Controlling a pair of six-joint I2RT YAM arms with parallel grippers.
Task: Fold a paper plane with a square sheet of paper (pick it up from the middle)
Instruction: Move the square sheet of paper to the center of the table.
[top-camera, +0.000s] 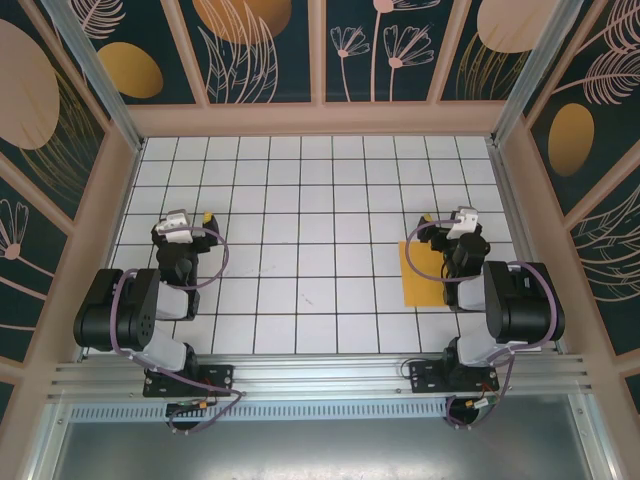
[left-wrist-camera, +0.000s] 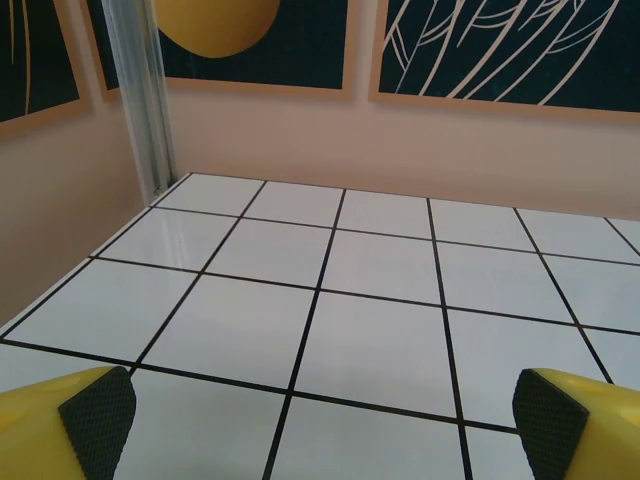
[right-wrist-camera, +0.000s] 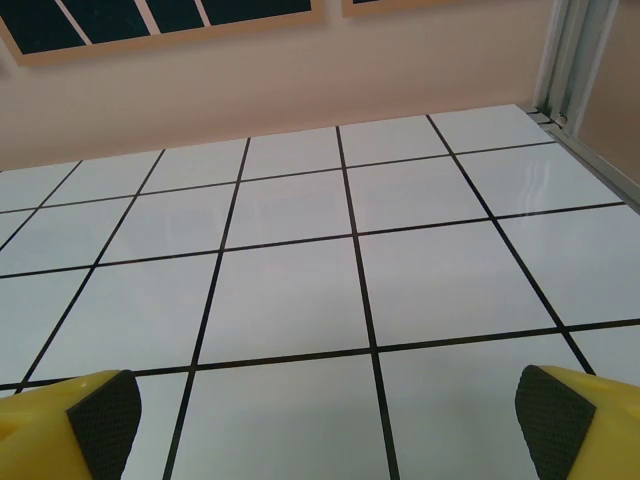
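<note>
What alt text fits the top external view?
An orange-yellow sheet of paper lies flat on the white tiled table, right of centre, its right part hidden by the right arm; the right pincer hangs above its far edge. The left pincer hangs above bare tiles on the left.

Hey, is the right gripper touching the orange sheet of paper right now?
No. From the top, the right gripper overlaps the square sheet of paper at its far edge, but hangs clear above it; its wrist camera sees bare tile ahead.
</note>
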